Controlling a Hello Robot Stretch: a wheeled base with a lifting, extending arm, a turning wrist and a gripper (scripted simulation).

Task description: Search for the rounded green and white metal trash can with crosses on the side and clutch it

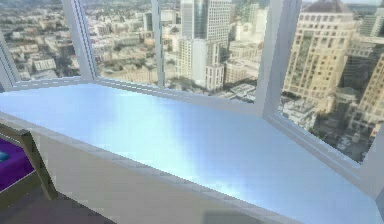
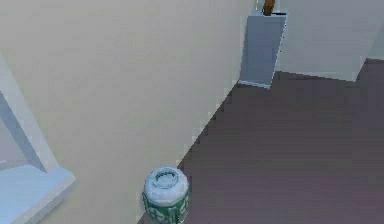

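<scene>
Trash can: one rounded green and white metal trash can (image 2: 166, 195) stands on the dark brown floor (image 2: 300, 140), near, tight against the cream wall (image 2: 120, 80). Its side pattern is too small to read as crosses.
Progress: the search looks done, I'd say, and the approach and the clutch are left.
Gripper: I cannot tell its state from here.
Far end: one tall pale grey-blue cabinet (image 2: 262, 50) with one brown thing (image 2: 268, 6) on top (what it is I can't make out).
Ahead: one pale blue window ledge (image 1: 190, 130) under four glass panes (image 1: 210, 45) facing city towers.
Near left: one purple-topped piece of furniture with an olive frame (image 1: 15, 165).
</scene>
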